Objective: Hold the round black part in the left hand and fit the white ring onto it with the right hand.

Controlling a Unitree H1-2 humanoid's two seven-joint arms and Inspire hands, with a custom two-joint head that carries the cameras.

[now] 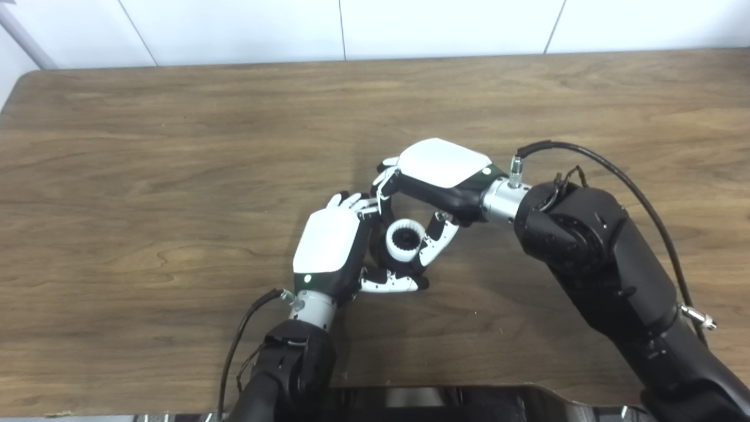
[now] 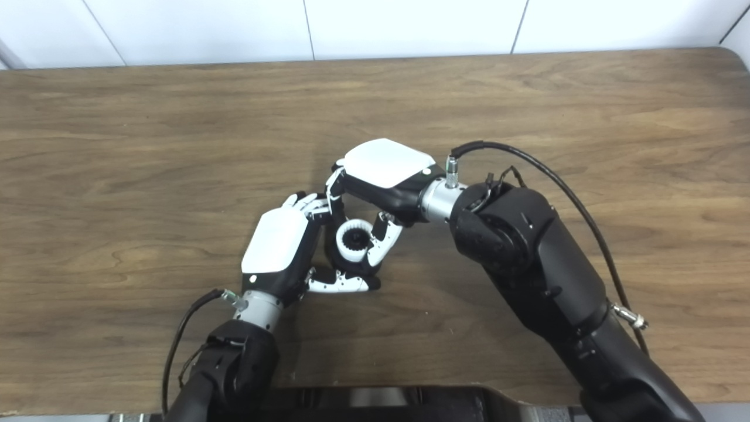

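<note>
Both hands meet at the middle of the wooden table [image 1: 176,146]. My left hand [image 1: 328,246] is curled around the round black part [image 1: 405,238], which shows mostly as a dark toothed centre; its thumb lies below it. The white ring [image 1: 392,243] sits on top of the black part, around that centre. My right hand [image 1: 439,170] reaches in from the upper right, its thumb against the ring's right side and its fingers curled down on the far left side. In the right eye view the ring [image 2: 343,243] sits the same way between both hands. How deep the ring is seated is hidden.
A black cable [image 1: 615,170] loops over the right forearm [image 1: 597,258]. My dark body edge [image 1: 439,401] lines the near table edge. A white panelled wall [image 1: 351,26] stands behind the table's far edge.
</note>
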